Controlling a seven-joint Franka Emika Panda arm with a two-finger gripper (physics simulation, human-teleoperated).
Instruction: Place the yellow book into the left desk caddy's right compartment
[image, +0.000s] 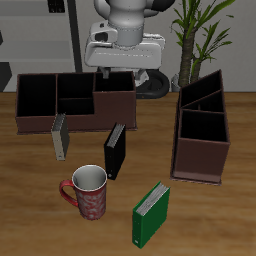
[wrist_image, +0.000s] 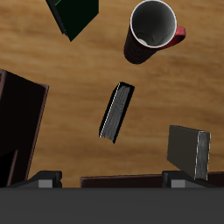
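Exterior: front, high, whole table (image: 30, 205). Wrist: straight down, closer — both show mug (image: 88, 190), black book (image: 116, 150).

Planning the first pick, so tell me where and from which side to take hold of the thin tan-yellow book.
Grip the thin tan-yellow upright book by its top edge, coming straight down from above, fingers across the two covers. It stands on end just in front of the long low brown caddy, so only its narrow thickness likely fits the end effector. The black upright book stands apart, leaving room.
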